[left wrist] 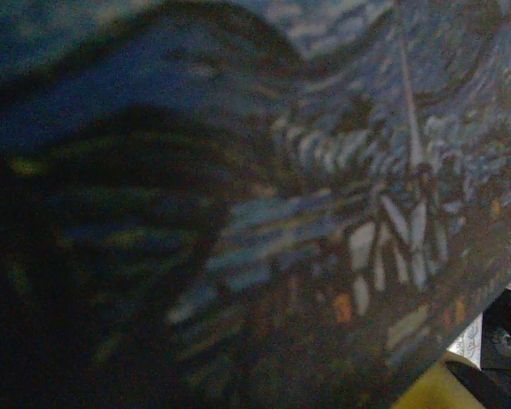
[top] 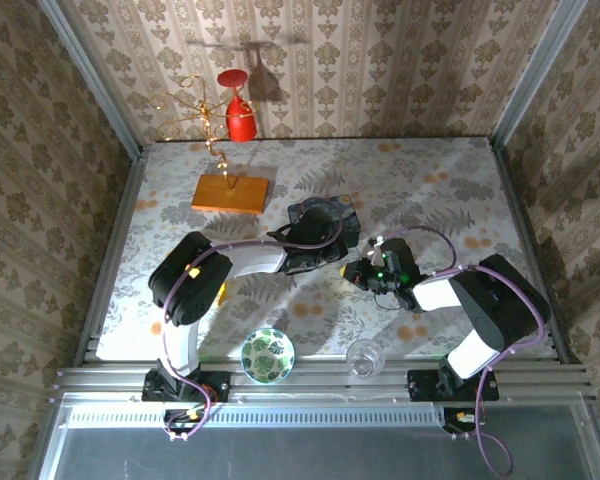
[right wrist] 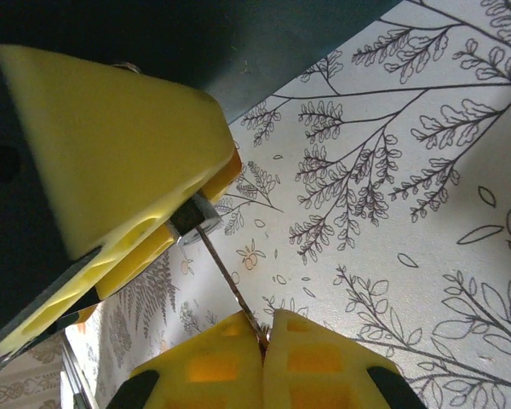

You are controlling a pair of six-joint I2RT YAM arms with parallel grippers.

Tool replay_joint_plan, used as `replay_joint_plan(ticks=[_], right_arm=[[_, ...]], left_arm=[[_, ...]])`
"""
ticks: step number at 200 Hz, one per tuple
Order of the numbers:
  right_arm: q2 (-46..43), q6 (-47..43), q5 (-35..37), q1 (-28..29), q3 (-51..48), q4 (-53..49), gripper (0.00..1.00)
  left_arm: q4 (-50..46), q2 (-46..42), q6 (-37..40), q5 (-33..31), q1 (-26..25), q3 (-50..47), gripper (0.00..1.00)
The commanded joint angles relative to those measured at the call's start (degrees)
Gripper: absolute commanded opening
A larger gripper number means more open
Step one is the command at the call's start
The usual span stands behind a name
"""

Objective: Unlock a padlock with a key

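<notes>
The desk [top: 430,180], covered in a pale leaf-and-flower print, carries both arms, which bend inward and meet near its middle. The left arm [top: 195,285] reaches right and the right arm [top: 490,310] reaches left, so the left pincer [top: 338,258] and the right pincer [top: 360,272] sit just beside each other. A blue painted tin [top: 320,222] lies just beyond the left pincer, and the left wrist view is so close to it that its brush-stroke picture is blurred. Farther off on the left stands a wooden board [top: 230,193] with a gold wire stand, and on it a red wine glass hangs upside down. At the near edge are a green patterned bowl [top: 268,355] and, to its right, a clear glass [top: 363,357]. In the right wrist view, the left pincer's yellow pads [right wrist: 111,136] grasp the small silvery padlock [right wrist: 190,220], held clear above the desk. The thin dark key [right wrist: 230,277] runs from the padlock's underside down to the right pincer, whose two yellow fingertips are clenched on its lower end. How far the key sits inside the lock cannot be told.
</notes>
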Motion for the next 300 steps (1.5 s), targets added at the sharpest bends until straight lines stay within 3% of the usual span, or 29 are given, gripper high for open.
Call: replay_joint_plan(ticks=[1, 239, 300], right_arm=[[1.16, 0.32, -0.09, -0.52, 0.22, 1.01, 0.00], [0.50, 2.73, 1.08, -0.64, -1.83, 2.27, 0.00], [1.83, 5.82, -0.73, -2.04, -3.28, 6.52, 0.00]], left_arm=[[2.27, -1.50, -0.62, 0.57, -0.19, -0.12, 0.18], [2.84, -1.73, -0.93, 0.61, 0.23, -0.55, 0.18], [3.12, -2.30, -0.55, 0.81, 0.37, -0.94, 0.18]])
